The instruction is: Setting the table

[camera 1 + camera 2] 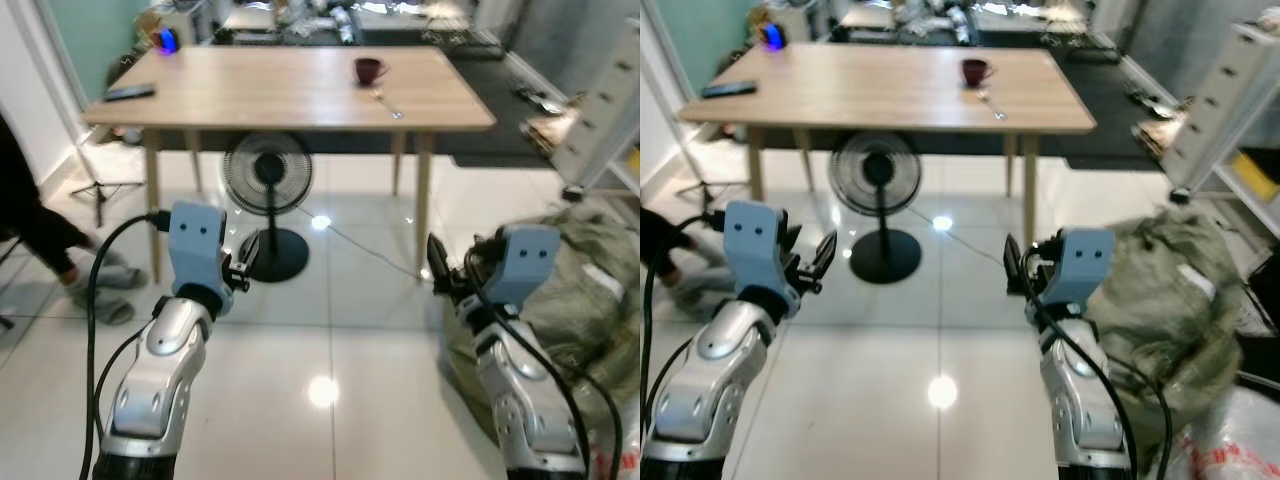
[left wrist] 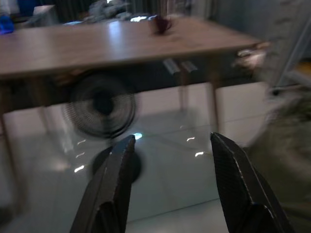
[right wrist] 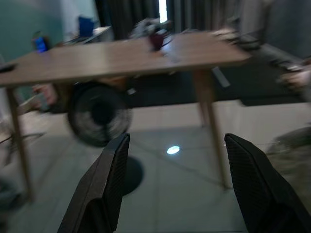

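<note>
White glossy floor tiles (image 1: 330,350) run up to a light wooden table (image 1: 280,90) carrying a dark red cup (image 1: 368,70) with a spoon (image 1: 386,103) just beside it (far side); left gripper (image 2: 170,145) and right gripper (image 3: 177,145) hover spread apart, empty

Dark red cup (image 1: 368,70) upright; spoon (image 1: 386,104) beside

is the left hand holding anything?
No: in the left wrist view the left hand has its two black fingers spread apart, with bare shiny tiled floor between them.
</note>
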Tool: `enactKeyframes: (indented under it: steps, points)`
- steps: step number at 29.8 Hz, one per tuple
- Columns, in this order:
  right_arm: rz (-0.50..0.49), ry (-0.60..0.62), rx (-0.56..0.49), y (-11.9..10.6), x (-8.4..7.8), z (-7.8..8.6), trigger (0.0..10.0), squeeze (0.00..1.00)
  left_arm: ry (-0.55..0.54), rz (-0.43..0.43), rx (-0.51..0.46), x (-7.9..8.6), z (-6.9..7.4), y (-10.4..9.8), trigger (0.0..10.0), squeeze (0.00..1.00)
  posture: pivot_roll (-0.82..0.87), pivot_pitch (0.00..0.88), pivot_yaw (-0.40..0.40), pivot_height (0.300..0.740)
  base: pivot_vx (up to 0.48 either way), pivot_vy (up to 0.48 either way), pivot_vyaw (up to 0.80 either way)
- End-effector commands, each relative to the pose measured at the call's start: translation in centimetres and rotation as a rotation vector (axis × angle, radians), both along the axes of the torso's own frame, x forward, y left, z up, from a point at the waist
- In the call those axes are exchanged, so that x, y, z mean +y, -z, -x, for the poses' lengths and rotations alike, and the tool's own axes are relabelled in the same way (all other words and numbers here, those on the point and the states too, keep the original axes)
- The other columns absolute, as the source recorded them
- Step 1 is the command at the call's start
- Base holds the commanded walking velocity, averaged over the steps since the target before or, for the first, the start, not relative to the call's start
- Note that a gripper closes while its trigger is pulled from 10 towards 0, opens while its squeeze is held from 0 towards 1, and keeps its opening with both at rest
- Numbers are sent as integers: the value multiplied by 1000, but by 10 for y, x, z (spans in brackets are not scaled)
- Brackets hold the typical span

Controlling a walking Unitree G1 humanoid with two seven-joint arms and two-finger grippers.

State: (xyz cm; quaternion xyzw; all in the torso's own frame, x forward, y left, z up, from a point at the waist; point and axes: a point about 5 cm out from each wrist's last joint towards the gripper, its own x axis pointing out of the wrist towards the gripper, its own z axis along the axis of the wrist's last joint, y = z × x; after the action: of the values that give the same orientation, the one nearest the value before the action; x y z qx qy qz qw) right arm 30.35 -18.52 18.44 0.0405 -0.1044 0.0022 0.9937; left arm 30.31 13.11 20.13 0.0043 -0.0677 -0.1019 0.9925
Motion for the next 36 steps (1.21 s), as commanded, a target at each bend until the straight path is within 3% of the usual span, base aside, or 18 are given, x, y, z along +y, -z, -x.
enactKeyframes:
  steps: [1,15,23,29,36]
  points:
    - [-4,-7,6,2,2,0,10000,0,-11,13,17,5,2,4,10000,0,-53,0,75,740,0,0,-800]
    - [3,-15,2,0,3,-3,10000,0,-24,94,18,7,0,1,10000,0,-51,0,66,740,0,0,-800]
    - [0,-19,-4,0,3,-3,10000,0,-41,84,23,8,-1,3,10000,0,-52,0,67,740,0,0,-800]
    - [-17,-139,-31,-2,19,0,10000,0,-109,19,-31,5,-1,1,10000,0,-50,0,68,740,221,0,-133]
    - [-33,-230,-52,-8,32,2,10000,0,-123,24,-35,4,-3,1,10000,0,-59,0,76,740,480,0,0]
